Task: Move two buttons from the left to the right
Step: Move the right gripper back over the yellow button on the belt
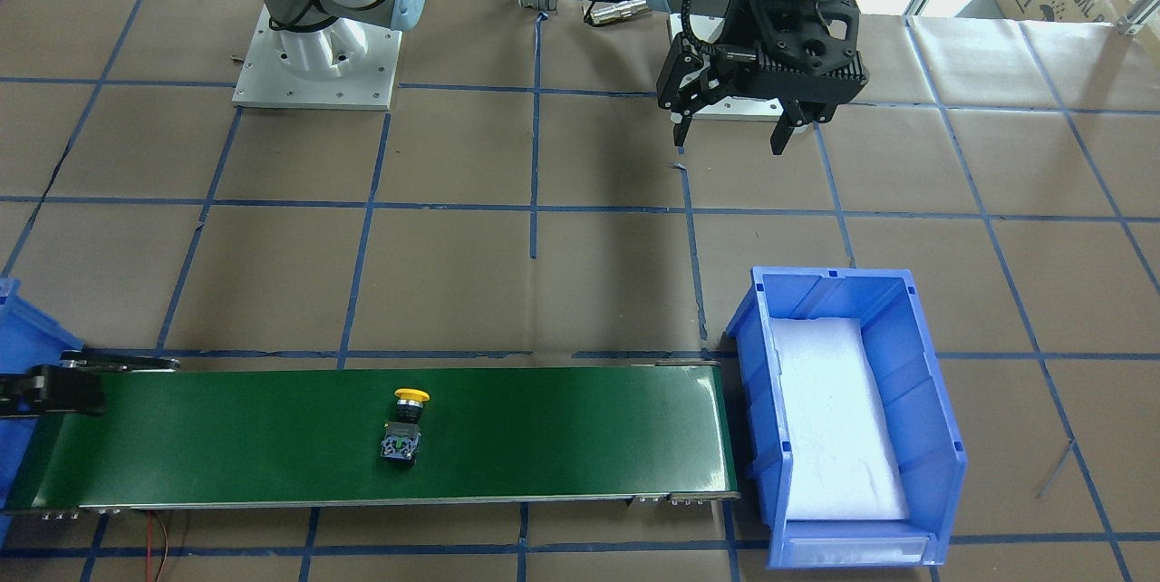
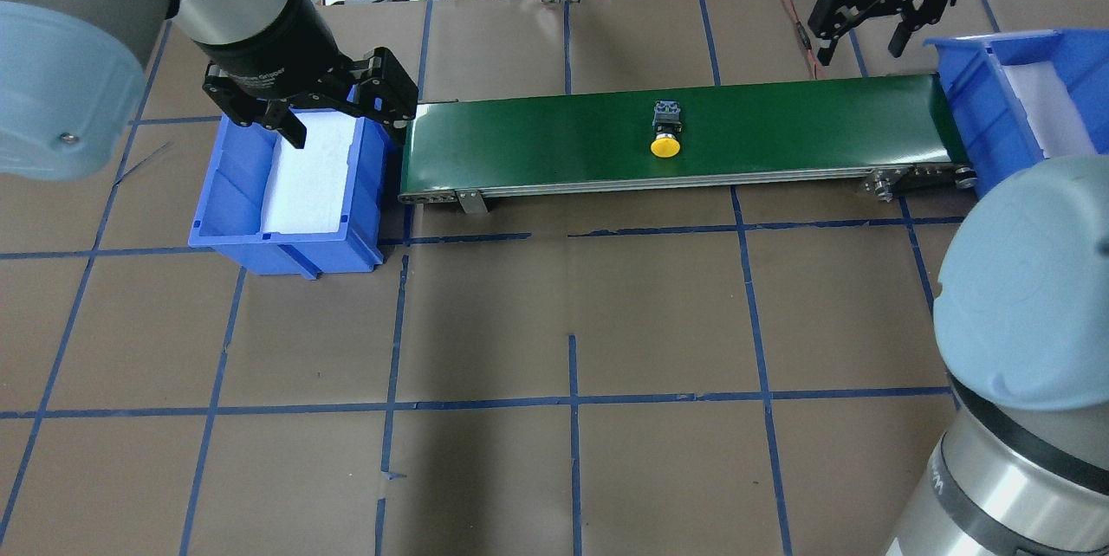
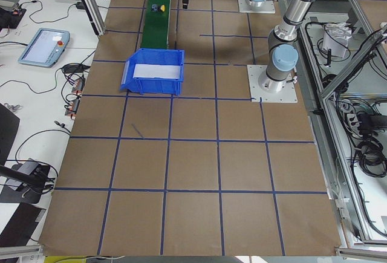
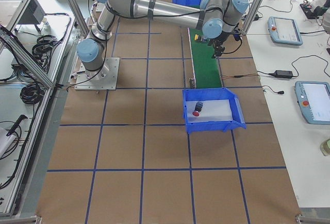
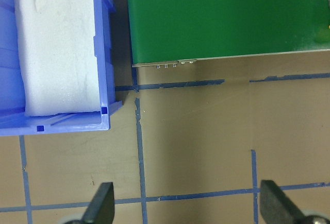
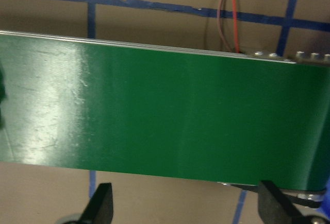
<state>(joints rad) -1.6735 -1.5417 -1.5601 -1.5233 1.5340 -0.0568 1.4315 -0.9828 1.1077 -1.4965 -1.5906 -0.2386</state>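
Observation:
The yellow-capped button (image 1: 405, 428) lies on its side near the middle of the green conveyor belt (image 1: 562, 428); it also shows in the overhead view (image 2: 665, 133). The red-capped button (image 4: 197, 109) lies in the blue bin (image 4: 227, 116) at the belt's right end, on white foam. My left gripper (image 2: 338, 106) is open and empty, hovering over the table beside the left blue bin (image 2: 225, 184), which holds only white foam. My right gripper (image 2: 859, 35) is open and empty above the belt's right end, beside the right bin (image 2: 962, 80). The yellow button lies between the two grippers, apart from both.
The belt runs between the two blue bins along the table's far side. A red and a black wire (image 2: 793, 2) lie behind the belt near my right gripper. Brown paper with blue tape lines (image 2: 572, 400) covers the table.

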